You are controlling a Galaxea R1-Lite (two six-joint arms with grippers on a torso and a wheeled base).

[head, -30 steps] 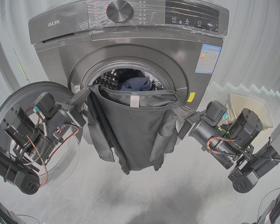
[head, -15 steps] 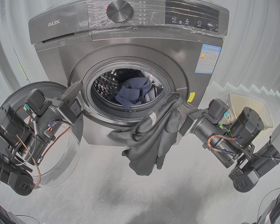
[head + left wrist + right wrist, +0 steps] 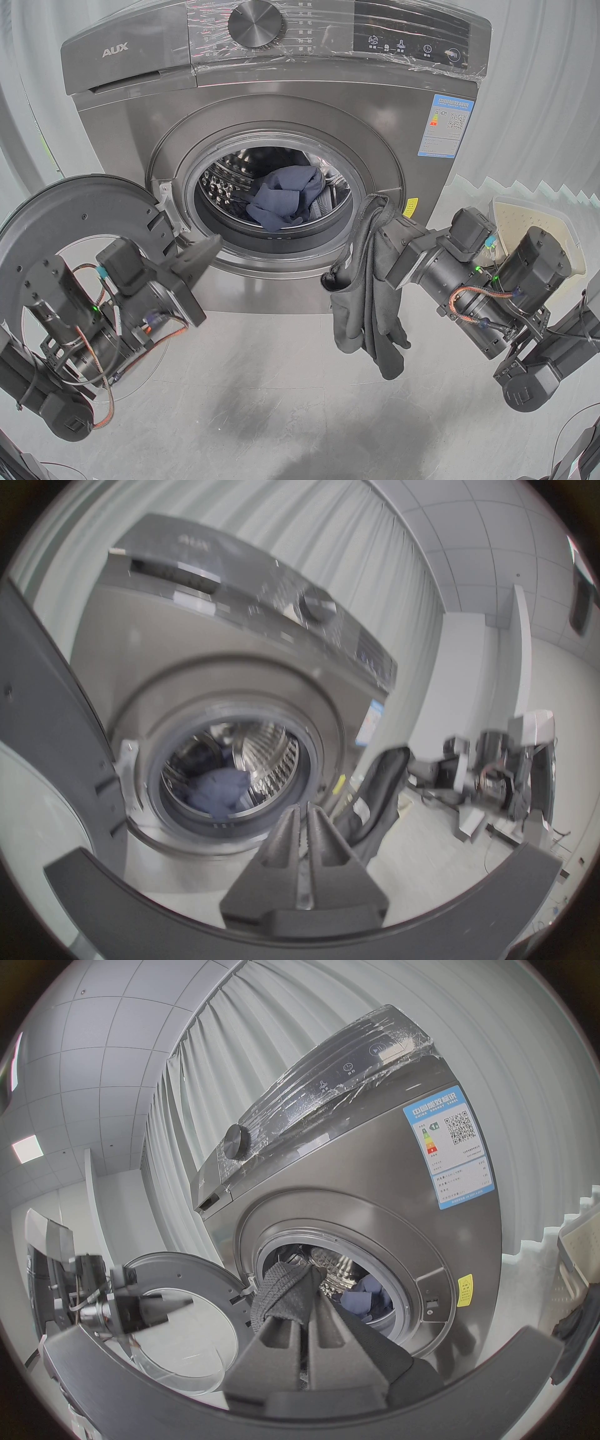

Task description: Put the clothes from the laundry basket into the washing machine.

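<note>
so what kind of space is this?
Probably a lab or test bay, not a home: the washing machine stands on bare floor, grey curtains hang behind it, and there's an office-style tiled ceiling.

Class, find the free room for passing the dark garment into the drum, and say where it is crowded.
Free: the drum's left side, between door seal and blue clothes. Crowded: the right rim, where the right gripper holds the dark garment.

Charcoal garment (image 3: 365, 294), navy clothes (image 3: 284, 194), grey washing machine (image 3: 275, 100), cream laundry basket (image 3: 531, 222)
</note>
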